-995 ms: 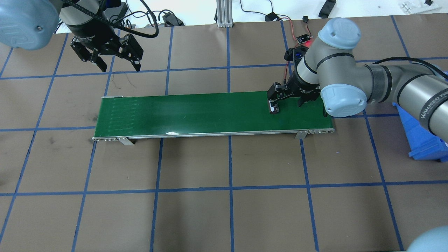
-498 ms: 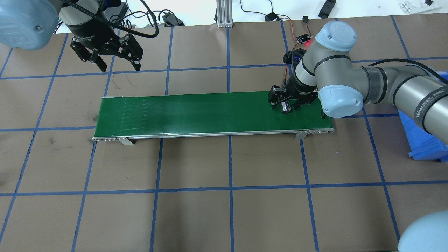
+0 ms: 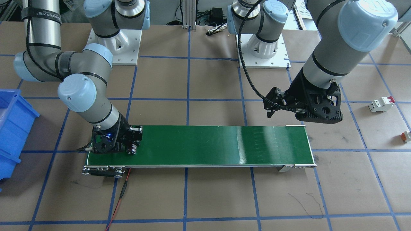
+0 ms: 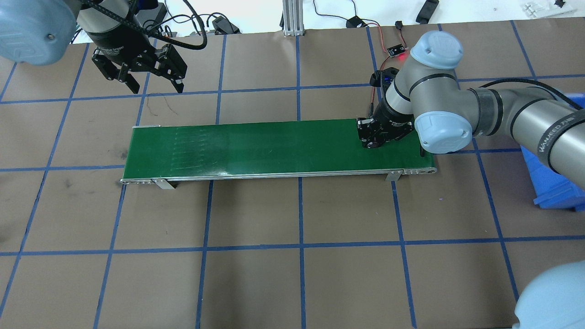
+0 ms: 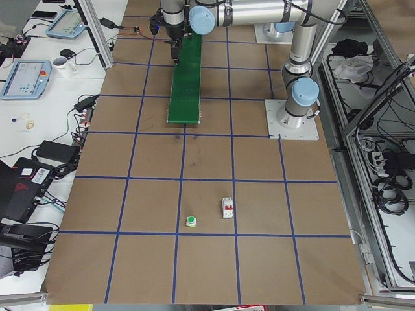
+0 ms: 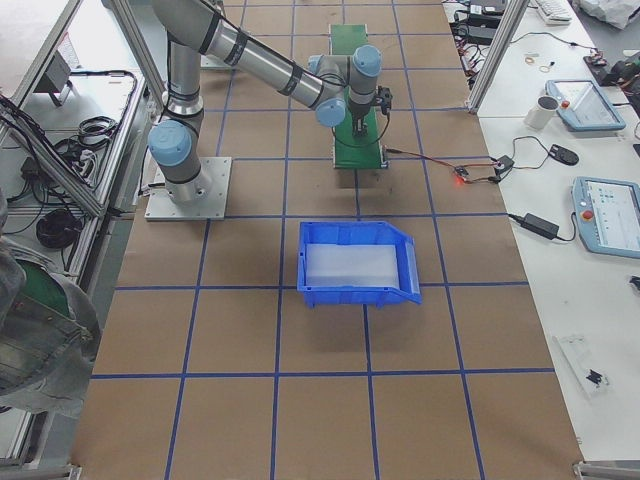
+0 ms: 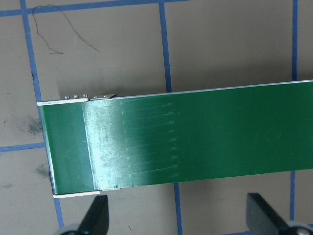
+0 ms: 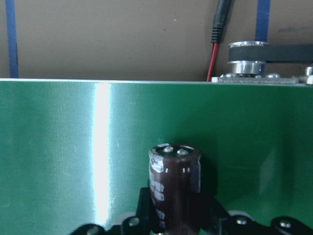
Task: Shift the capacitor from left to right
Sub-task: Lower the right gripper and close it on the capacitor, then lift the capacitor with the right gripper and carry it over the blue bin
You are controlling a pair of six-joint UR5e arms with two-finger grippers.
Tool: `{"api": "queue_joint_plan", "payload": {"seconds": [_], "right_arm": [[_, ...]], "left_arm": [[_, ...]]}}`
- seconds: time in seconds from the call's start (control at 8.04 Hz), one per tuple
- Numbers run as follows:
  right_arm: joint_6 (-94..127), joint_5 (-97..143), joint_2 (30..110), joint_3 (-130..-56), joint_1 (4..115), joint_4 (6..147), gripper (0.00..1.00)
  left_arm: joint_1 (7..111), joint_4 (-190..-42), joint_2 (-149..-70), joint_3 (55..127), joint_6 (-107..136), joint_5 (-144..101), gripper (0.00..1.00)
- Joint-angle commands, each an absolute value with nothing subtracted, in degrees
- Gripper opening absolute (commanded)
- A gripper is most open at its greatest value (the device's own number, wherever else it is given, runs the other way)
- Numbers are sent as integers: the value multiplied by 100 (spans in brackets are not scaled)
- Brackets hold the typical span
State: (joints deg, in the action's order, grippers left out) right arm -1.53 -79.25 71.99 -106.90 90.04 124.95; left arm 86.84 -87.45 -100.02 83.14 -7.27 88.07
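The capacitor, at the three-o'clock end of the conveyor belt (overhead view), has just been clamped by the right gripper; lifting is judged next. The left gripper is held wide open, empty.

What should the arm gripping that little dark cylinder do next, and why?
Probably lift it straight up a little. The right end effector appears closed around the capacitor, which sits low over the green conveyor belt. Rising first would likely clear the belt surface before any sideways swing, perhaps toward the blue bin.
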Motion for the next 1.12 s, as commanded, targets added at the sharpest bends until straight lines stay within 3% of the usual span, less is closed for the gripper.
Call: {"api": "queue_joint_plan", "payload": {"seconds": [0.0, 0.37, 1.0], "right_arm": [[-158, -7945, 7347, -10513, 8983, 11888, 0], [-158, -8128, 7653, -9959, 8782, 10884, 0], [-2122, -9255, 8147, -9370, 6878, 9853, 0]], "left_arm": [[8684, -8745, -10002, 8314, -729, 8807, 100], [8684, -8745, -9993, 8315, -730, 8807, 100], [8657, -8736, -9993, 8314, -738, 8807, 100]]}}
